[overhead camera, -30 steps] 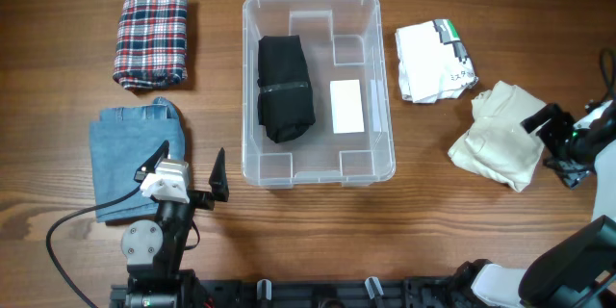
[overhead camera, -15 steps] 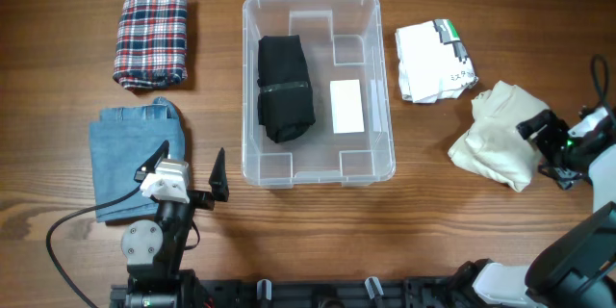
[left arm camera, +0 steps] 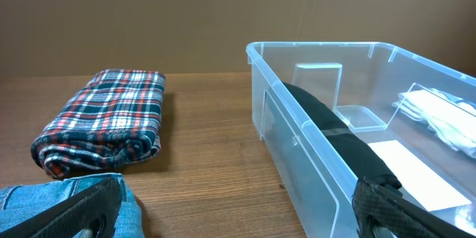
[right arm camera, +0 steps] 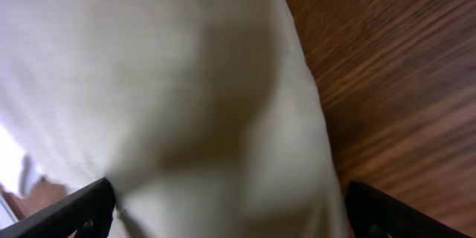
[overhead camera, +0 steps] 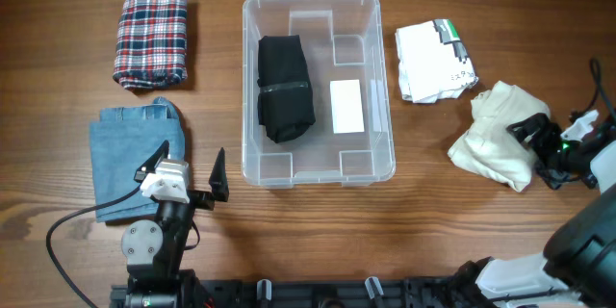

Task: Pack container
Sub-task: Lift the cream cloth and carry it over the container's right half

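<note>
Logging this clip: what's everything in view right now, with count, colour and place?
container: 1, clear plastic, table centre
black folded garment: 1, black, inside the container, left side
label: 1, white, on the container's base
plaid cloth: 1, red, white and dark check, folded, far left
denim garment: 1, blue, folded, near left
white garment: 1, white with print, right of the container
cream garment: 1, cream, crumpled, near right
table: 1, brown wood, under everything
left gripper: 1, black, open, near edge beside the denim garment
right gripper: 1, black, open, at the cream garment
</note>
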`<state>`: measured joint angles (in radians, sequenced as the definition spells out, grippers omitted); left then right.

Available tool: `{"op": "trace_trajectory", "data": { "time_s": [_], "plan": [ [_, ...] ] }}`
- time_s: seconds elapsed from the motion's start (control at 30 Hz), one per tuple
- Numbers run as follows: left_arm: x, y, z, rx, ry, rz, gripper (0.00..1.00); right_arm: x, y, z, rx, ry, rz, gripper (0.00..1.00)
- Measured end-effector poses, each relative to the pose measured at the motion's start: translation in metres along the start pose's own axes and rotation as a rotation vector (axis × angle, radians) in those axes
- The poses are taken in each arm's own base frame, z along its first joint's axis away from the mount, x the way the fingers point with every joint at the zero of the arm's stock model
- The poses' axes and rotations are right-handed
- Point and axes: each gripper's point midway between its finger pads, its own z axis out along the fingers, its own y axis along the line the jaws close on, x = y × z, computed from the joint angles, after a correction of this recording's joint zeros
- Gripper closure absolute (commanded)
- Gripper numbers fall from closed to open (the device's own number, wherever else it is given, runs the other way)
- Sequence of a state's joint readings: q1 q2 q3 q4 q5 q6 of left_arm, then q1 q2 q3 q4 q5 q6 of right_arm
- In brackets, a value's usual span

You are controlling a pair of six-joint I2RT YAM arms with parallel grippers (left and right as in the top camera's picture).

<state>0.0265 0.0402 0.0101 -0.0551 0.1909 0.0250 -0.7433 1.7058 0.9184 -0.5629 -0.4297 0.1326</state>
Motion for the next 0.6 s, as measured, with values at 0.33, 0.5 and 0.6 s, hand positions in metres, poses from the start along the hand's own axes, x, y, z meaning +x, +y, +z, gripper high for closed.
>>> {"op": "trace_trajectory", "data": {
  "time_s": [0.33, 0.5, 0.6],
  "plan": [
    [0.0, 0.0, 0.0, 0.0, 0.0, 0.0, 0.0, -0.007, 0.015, 0.01, -0.127, 0.004, -0.05, 0.0],
    [0.0, 0.0, 0.0, 0.0, 0.0, 0.0, 0.0, -0.008, 0.02, 0.011, -0.168, 0.005, -0.061, 0.07],
    [0.0, 0.0, 0.0, 0.0, 0.0, 0.0, 0.0, -0.008, 0.022, 0.013, -0.186, 0.005, -0.068, 0.35]
  ]
}}
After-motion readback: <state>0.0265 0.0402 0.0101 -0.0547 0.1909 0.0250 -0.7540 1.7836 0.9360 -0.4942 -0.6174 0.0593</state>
